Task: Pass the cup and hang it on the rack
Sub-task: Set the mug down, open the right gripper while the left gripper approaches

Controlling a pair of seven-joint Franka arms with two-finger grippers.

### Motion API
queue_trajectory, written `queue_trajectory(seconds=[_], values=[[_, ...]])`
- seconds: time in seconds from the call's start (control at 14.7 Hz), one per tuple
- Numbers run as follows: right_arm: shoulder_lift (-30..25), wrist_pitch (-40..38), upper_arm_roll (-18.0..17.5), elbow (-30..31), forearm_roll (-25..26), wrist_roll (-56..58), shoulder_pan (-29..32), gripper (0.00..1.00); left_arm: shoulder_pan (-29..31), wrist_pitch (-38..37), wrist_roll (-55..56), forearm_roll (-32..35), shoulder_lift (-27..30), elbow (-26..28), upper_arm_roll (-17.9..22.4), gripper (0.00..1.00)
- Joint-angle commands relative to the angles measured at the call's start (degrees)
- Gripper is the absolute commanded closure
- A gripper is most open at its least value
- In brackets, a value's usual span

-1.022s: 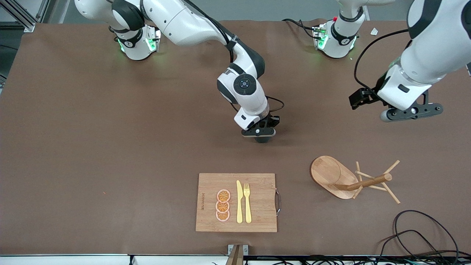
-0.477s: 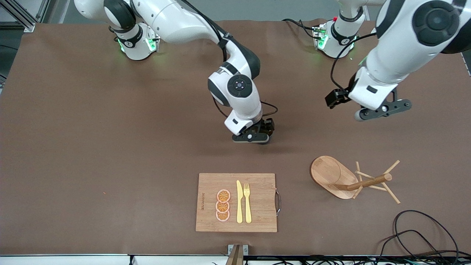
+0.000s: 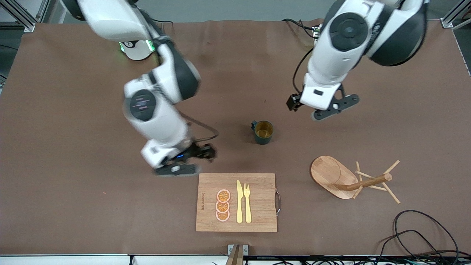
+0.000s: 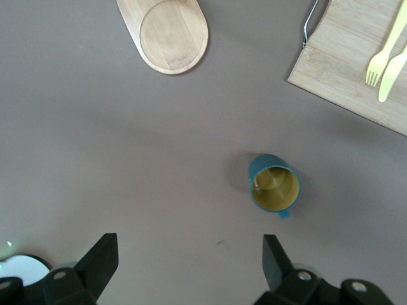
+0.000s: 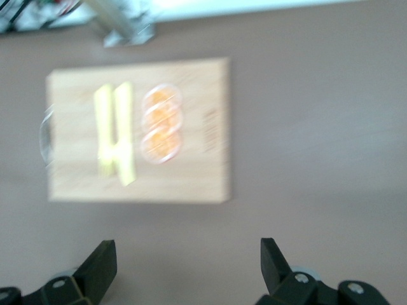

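Left end effector (image 4: 184, 267) spread wide above table, cup (image 3: 263, 131) near

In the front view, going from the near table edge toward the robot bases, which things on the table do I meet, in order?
Cutting board → rack → cup.

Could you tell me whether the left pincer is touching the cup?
Apart. The left wrist view shows bare table between the open left pincer and the upright cup, which stands alone.
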State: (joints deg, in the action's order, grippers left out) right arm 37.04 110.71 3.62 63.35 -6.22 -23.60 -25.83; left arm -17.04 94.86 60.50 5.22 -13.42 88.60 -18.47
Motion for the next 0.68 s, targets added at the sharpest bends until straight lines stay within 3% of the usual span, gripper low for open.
queue_trajectory(seconds=[0.0, 0.61], values=[[-5.6, 1.3, -1.1, 7.7, 3.8, 4.8, 4.5, 0.00, -4.5, 2.1, 7.2, 4.5, -3.8, -0.9, 0.0, 0.00], [-19.4, 0.2, -1.0, 21.9, 7.5, 13.0, 19.3, 0.00, -22.4, 5.3, 37.8, 27.1, -16.8, -0.8, 0.0, 0.00]])
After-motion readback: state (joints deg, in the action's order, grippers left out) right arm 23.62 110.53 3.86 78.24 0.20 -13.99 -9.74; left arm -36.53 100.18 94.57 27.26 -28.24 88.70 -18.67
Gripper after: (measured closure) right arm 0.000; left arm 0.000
